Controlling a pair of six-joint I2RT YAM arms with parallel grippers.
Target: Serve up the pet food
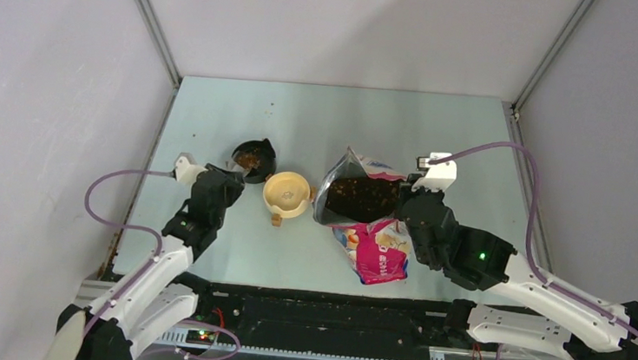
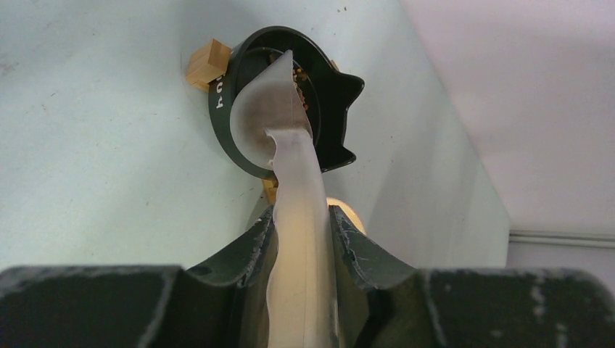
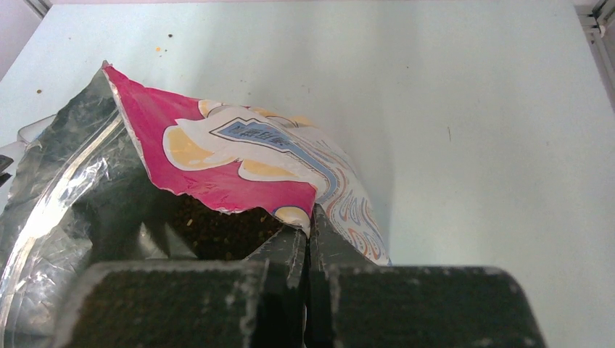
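The pet food (image 1: 358, 196) fills an open blue-and-pink bag (image 1: 376, 253) lying at mid table. In the right wrist view it shows as a dark mass (image 3: 217, 228) inside the foil mouth. My right gripper (image 1: 405, 196) (image 3: 307, 226) is shut on the bag's torn upper edge (image 3: 239, 163). My left gripper (image 1: 230, 175) (image 2: 303, 214) is shut on the handle of a clear plastic scoop (image 2: 265, 109). The scoop's head is tipped over a black cat-eared bowl (image 1: 254, 159) (image 2: 330, 101). A few pellets (image 2: 299, 76) show in that bowl beside the scoop.
A cream bowl (image 1: 287, 193) stands between the black bowl and the bag, and its rim (image 2: 349, 215) peeks past my left finger. A small wooden block (image 2: 207, 63) rests against the black bowl. Grey walls enclose the table on three sides.
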